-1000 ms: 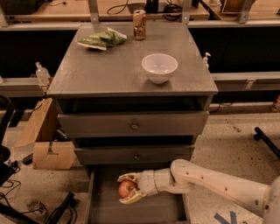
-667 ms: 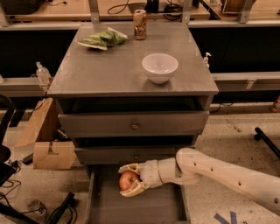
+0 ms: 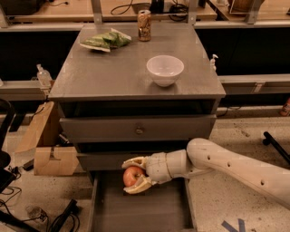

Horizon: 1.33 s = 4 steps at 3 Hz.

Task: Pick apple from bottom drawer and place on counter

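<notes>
red-orange apple (image 3: pixel 132 176) sits clamped in the gripper (image 3: pixel 135 174), lifted above the bottom drawer (image 3: pixel 136 213) floor, with placement on the counter (image 3: pixel 122 68) above not yet done.

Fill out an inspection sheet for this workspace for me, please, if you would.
Surface: counter, grey, carrying clutter only.
Job's things: apple held over the open bottom drawer; not yet on the counter.
Clutter: white bowl, can and green bag on the counter.
Grippers: gripper low over the bottom drawer, jaws shut on the apple.
Cables: cables on the workbench.
Surroundings: cardboard box at left.
</notes>
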### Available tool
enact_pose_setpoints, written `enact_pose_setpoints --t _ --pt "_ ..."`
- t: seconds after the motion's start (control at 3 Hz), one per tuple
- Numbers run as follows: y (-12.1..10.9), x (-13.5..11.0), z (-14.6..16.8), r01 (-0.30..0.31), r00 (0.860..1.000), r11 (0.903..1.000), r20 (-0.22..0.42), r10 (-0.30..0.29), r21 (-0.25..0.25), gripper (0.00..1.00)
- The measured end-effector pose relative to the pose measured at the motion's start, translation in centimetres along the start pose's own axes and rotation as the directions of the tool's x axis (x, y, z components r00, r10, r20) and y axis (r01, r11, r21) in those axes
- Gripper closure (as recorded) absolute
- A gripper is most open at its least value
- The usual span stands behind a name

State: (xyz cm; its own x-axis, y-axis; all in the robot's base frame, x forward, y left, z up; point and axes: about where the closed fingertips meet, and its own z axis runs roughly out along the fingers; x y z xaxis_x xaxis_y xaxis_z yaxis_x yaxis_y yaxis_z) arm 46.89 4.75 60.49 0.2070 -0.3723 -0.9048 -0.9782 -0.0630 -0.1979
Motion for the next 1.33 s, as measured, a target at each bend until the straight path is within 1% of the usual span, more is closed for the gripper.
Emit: enact_pose_setpoints --t 0.33,0.67,1.0,1.33 --pt "-2.0 -2.5 -1.0 -0.038 0.999 0.9993 -0.026 0.039 0.003 1.00" --pt "-6.2 -8.9 -4.7 -0.102 0.986 0.9938 -0.129 0.107 0.044 1.00" --pt "-10.2 -13.7 -8.3 -0.136 0.969 0.9860 -0.195 0.153 0.097 1.00" --pt "-16.0 -19.6 -12.2 -0.151 0.942 0.9768 -0.278 0.189 0.152 1.00"
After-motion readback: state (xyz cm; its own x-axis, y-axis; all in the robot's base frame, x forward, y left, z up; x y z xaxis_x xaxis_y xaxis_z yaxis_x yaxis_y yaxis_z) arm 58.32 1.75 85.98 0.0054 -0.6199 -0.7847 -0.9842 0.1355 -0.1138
